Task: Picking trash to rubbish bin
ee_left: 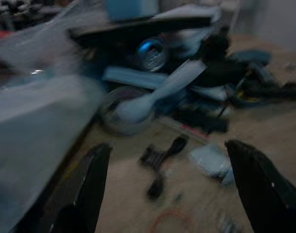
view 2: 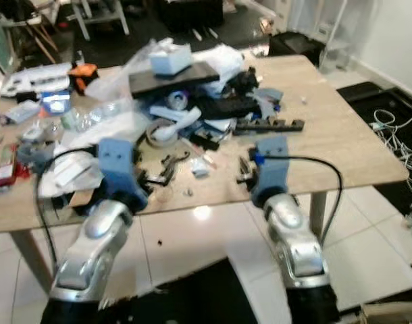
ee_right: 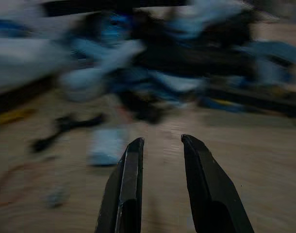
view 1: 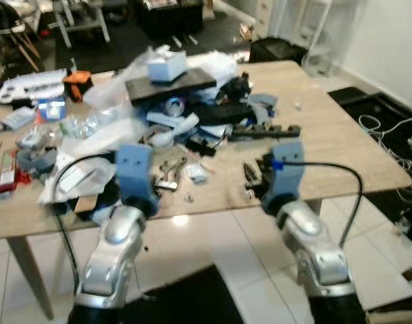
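Both grippers hover over the table [view 1: 341,135], clutter [view 1: 179,101] at twelve o'clock: left gripper [ee_left: 167,189] wide open, right gripper [ee_right: 162,145] seemingly narrowly parted, empty.

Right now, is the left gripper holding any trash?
No: the left gripper has its fingers spread wide, with nothing between them.

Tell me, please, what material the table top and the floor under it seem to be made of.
The table top looks like light wood or a wood-pattern laminate with a matt finish: pale grain lines show. The floor seems glossy white ceramic tile: grout lines and a bright light reflection are visible.
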Available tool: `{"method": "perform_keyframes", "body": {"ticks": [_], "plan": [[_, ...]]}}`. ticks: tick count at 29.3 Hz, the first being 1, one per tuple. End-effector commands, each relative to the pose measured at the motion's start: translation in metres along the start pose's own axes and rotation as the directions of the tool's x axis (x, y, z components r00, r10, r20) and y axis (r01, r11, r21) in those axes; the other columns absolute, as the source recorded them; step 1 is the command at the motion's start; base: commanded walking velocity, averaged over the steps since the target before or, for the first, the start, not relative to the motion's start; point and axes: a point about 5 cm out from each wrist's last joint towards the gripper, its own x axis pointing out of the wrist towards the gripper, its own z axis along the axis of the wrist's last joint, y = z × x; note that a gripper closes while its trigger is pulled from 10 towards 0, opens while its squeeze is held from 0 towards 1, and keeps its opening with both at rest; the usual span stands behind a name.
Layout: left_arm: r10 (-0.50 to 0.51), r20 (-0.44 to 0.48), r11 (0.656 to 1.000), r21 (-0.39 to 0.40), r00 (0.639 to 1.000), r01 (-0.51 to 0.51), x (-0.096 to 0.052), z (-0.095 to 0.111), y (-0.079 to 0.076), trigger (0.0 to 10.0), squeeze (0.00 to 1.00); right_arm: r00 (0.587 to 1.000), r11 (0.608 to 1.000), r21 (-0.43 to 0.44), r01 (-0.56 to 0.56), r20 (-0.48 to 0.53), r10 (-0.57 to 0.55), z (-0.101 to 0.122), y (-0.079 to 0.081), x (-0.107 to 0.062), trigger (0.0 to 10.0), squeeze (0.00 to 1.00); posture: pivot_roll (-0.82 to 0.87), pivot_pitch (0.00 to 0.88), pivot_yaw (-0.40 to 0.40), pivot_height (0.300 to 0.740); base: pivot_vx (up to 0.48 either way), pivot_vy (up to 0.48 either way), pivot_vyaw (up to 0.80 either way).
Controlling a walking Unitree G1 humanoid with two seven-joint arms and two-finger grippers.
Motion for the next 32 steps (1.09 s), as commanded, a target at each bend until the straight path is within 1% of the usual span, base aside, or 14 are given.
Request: {"method": "perform_keyframes", "body": {"ticks": [1, 7, 9, 11, 22, 26, 32], "plan": [[-0.003, -0.016, 1.000, 0.002, 1.000, 0.004, -0.0026, -0.0025, -0.0008, 10.0, 0.00, 1.000, 1.000, 0.000, -0.001, -0.024, 0.001, -0.0044, -0.0002, -0.0020, 10.0, 0.00, -0.02, 0.078, 0.038, 0.740, 0.000, 0.000, 0.80], [-0.001, -0.018, 1.000, -0.002, 1.000, 0.001, -0.0025, -0.0029, -0.0005, 10.0, 0.00, 1.000, 1.000, -0.004, 0.000, -0.026, 0.000, -0.0042, -0.0008, -0.0019, 10.0, 0.00, -0.02, 0.081, 0.032, 0.740, 0.000, 0.000, 0.78], [-0.002, -0.021, 1.000, -0.003, 1.000, 0.002, -0.0028, -0.0036, -0.0007, 10.0, 0.00, 0.999, 0.999, 0.044, 0.030, -0.023, -0.029, -0.0044, -0.0040, -0.0022, 10.0, 0.00, -0.02, 0.081, 0.032, 0.740, 0.000, 0.000, 0.00], [-0.002, -0.024, 1.000, -0.006, 1.000, 0.002, -0.0033, -0.0042, -0.0006, 10.0, 0.00, 0.999, 0.997, 0.067, 0.044, -0.027, -0.042, -0.0053, -0.0061, -0.0024, 10.0, 0.00, -0.02, 0.081, 0.032, 0.740, 0.000, 0.000, 0.00], [-0.005, -0.034, 1.000, -0.008, 0.999, 0.005, -0.0033, -0.0059, -0.0022, 10.0, 0.00, 0.999, 0.997, 0.065, 0.030, -0.030, -0.028, -0.0051, -0.0048, -0.0022, 10.0, 0.00, -0.03, 0.082, 0.027, 0.740, 0.000, 0.000, 0.00], [-0.002, -0.034, 1.000, -0.006, 0.999, 0.001, -0.0031, -0.0058, -0.0016, 10.0, 0.00, 0.999, 0.996, 0.080, 0.031, -0.041, -0.028, -0.0067, -0.0048, -0.0021, 10.0, 0.00, -0.02, 0.082, 0.025, 0.740, 0.000, 0.000, 0.00], [0.002, -0.034, 1.000, -0.005, 0.999, -0.002, -0.0032, -0.0057, -0.0009, 10.0, 0.00, 0.998, 0.996, 0.081, 0.039, -0.053, -0.035, -0.0083, -0.0068, -0.0020, 10.0, 0.00, -0.03, 0.082, 0.024, 0.740, 0.000, 0.000, -0.80]]}}
